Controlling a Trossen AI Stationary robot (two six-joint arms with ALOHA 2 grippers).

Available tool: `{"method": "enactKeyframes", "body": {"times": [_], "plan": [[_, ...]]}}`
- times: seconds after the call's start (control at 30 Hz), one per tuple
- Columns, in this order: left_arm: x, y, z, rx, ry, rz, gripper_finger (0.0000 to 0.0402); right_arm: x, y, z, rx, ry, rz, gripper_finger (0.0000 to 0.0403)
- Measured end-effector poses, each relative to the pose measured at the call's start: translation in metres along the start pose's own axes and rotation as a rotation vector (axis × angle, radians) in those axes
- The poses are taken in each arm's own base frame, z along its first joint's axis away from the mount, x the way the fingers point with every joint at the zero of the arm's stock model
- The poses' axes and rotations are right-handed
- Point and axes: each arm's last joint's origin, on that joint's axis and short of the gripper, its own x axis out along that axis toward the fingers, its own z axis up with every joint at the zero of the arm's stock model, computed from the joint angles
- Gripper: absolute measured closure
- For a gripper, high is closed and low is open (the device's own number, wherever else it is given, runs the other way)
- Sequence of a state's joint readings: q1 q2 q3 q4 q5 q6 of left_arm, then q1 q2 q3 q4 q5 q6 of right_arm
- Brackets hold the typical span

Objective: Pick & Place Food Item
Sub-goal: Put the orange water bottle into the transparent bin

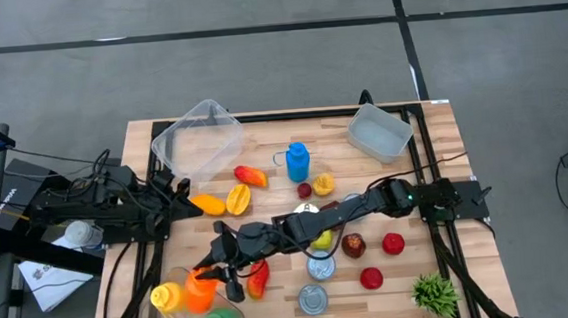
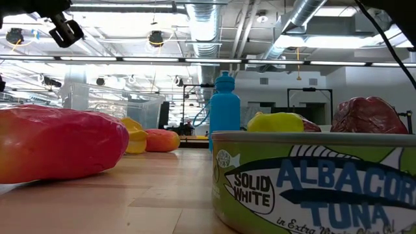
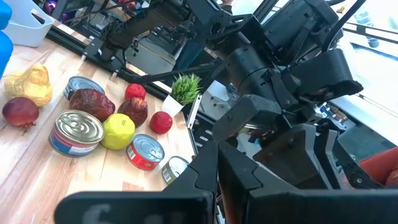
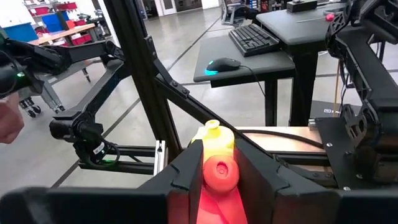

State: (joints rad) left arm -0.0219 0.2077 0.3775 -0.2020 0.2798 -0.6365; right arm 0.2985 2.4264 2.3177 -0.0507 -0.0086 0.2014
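Your right gripper (image 1: 212, 271) is sitting at the table's (image 1: 436, 183) front-left, fingers slightly apart, squeezing the orange bottle (image 4: 219, 180) between them. Left gripper (image 1: 184, 194) is idling closed at the left edge.

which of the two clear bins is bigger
The clear bin at the table's far left corner is bigger; the small bin at the far right is visibly narrower and more compact.

A robotics lab in an open industrial hall — bare ducts (image 2: 305, 19) and pipes overhead at twelve o'clock, grey concrete floor (image 1: 258, 71) all round the wooden bench (image 1: 267, 195), a desk with keyboard (image 4: 252, 38) and mouse (image 4: 222, 64) beyond.
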Motion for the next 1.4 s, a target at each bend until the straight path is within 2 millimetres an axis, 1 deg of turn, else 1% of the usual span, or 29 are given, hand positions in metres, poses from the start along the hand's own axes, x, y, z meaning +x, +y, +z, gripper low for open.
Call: {"method": "enactKeyframes", "body": {"times": [0.17, 0.3, 0.4, 0.53, 0.63, 0.77, 0.83, 0.93, 1.07, 1.13, 1.27, 1.33, 1.4], "plan": [[0.000, 0.000, 0.000, 0.000, 0.000, 0.000, 0.0402, 0.000, 0.000, 0.000, 0.000, -0.002, 0.000, 0.0257], [0.000, 0.000, 0.000, 0.000, 0.000, 0.000, 0.0402, 0.000, 0.000, 0.000, 0.001, -0.002, 0.000, 0.0227], [0.000, 0.000, 0.000, 0.000, 0.000, 0.000, 0.0402, 0.000, -0.001, 0.000, 0.001, -0.002, -0.002, 0.0216], [0.000, 0.000, 0.000, -0.026, -0.003, -0.003, 0.0402, -0.003, -0.003, 0.004, 0.009, 0.012, -0.011, 0.0211], [0.000, -0.004, 0.005, -0.050, 0.004, 0.000, 0.0402, -0.013, -0.004, 0.012, 0.012, 0.071, -0.029, 0.0211], [0.003, -0.014, 0.020, -0.081, 0.116, 0.084, 0.0402, -0.041, 0.001, 0.039, 0.027, 0.134, -0.051, 0.0211], [0.007, -0.019, 0.029, -0.094, 0.207, 0.155, 0.0402, -0.062, 0.006, 0.055, 0.036, 0.183, -0.084, 0.0212], [0.016, -0.023, 0.039, -0.136, 0.373, 0.291, 0.0402, -0.091, 0.018, 0.067, 0.048, 0.278, -0.157, 0.0215], [0.029, -0.021, 0.041, -0.197, 0.624, 0.536, 0.0402, -0.125, 0.041, 0.072, 0.041, 0.378, -0.293, 0.0219], [0.037, -0.020, 0.037, -0.226, 0.721, 0.631, 0.0402, -0.140, 0.053, 0.074, 0.043, 0.404, -0.351, 0.0221], [0.059, -0.022, 0.023, -0.298, 0.837, 0.654, 0.0394, -0.157, 0.077, 0.068, 0.054, 0.441, -0.438, 0.0223], [0.070, -0.024, 0.014, -0.276, 0.893, 0.637, 0.0380, -0.163, 0.087, 0.064, 0.064, 0.455, -0.478, 0.0221], [0.080, -0.029, 0.007, -0.245, 0.929, 0.609, 0.0358, -0.167, 0.095, 0.059, 0.086, 0.466, -0.506, 0.0217]]}}
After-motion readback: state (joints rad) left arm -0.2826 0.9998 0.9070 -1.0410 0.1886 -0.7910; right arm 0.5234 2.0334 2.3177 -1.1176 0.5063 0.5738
